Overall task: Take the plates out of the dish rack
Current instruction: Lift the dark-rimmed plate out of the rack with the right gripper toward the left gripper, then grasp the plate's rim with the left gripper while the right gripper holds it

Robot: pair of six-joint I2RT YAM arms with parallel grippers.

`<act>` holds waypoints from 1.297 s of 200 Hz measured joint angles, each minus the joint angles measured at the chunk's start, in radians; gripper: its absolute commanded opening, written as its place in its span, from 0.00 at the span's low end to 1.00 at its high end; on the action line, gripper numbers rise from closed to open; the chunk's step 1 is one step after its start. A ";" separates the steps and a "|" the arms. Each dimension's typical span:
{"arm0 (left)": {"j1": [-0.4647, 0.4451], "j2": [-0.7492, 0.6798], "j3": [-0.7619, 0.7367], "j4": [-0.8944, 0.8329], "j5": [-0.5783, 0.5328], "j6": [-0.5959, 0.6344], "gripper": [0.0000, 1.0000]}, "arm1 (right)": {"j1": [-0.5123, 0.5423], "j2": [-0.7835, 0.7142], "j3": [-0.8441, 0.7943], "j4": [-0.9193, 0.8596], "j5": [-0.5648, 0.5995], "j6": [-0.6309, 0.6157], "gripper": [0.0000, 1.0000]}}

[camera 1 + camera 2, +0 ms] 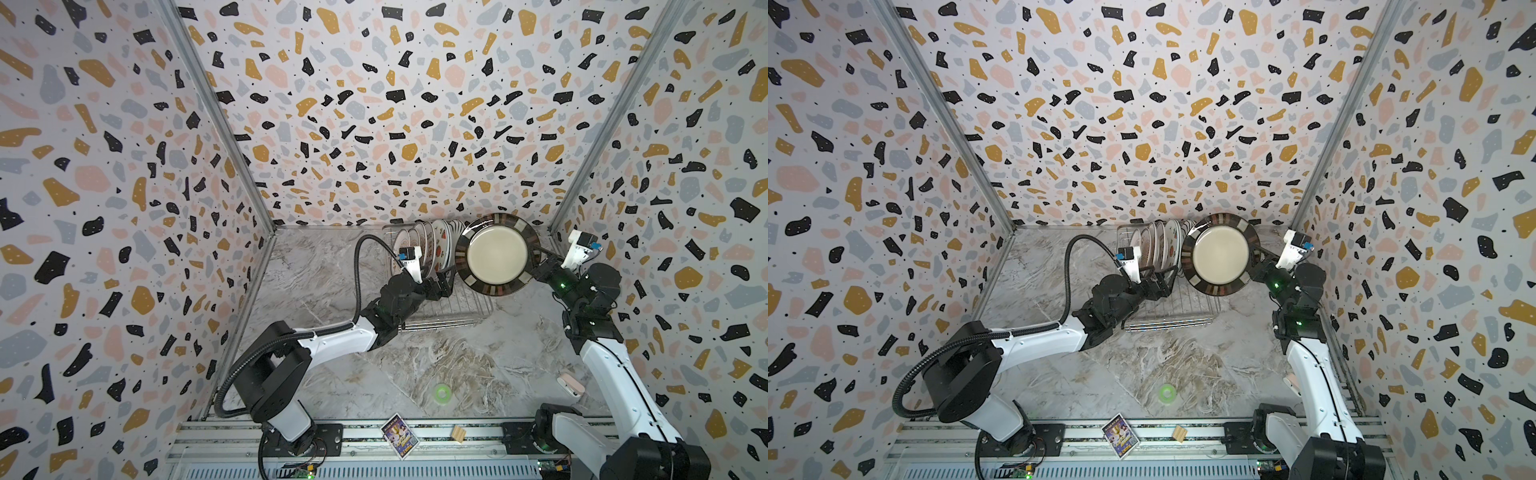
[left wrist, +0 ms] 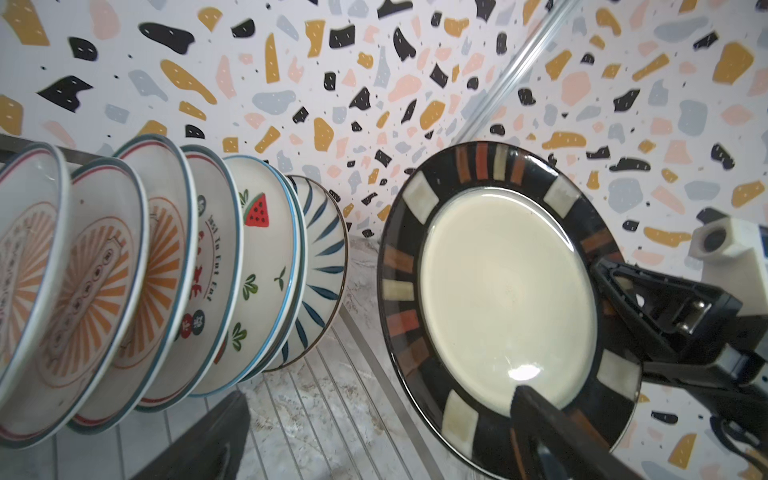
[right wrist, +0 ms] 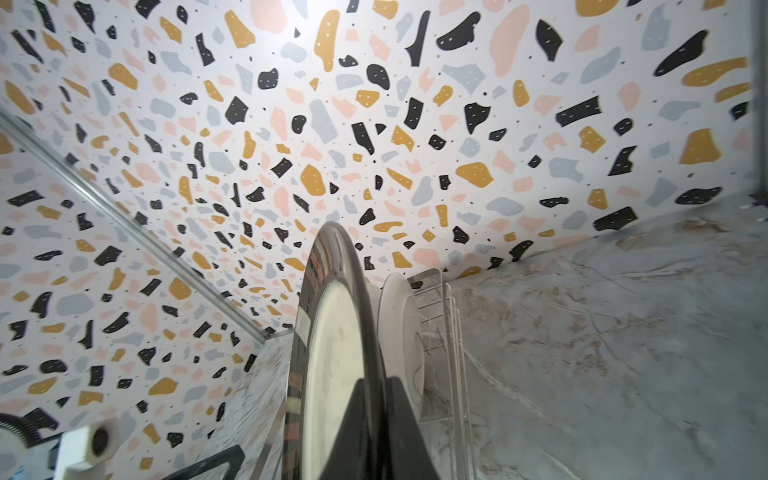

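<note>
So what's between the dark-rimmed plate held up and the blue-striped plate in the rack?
Nothing but a gap, over the bare wire floor of the dish rack. The left wrist view shows it, between the blue-striped plate and the dark-rimmed plate.

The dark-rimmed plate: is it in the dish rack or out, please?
Out: the right gripper holds the dark-rimmed plate apart from the racked plates.
</note>
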 measured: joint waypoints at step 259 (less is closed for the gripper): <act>0.013 0.103 0.042 0.135 0.179 -0.275 0.02 | 0.047 0.233 -0.073 0.401 -0.207 0.206 0.00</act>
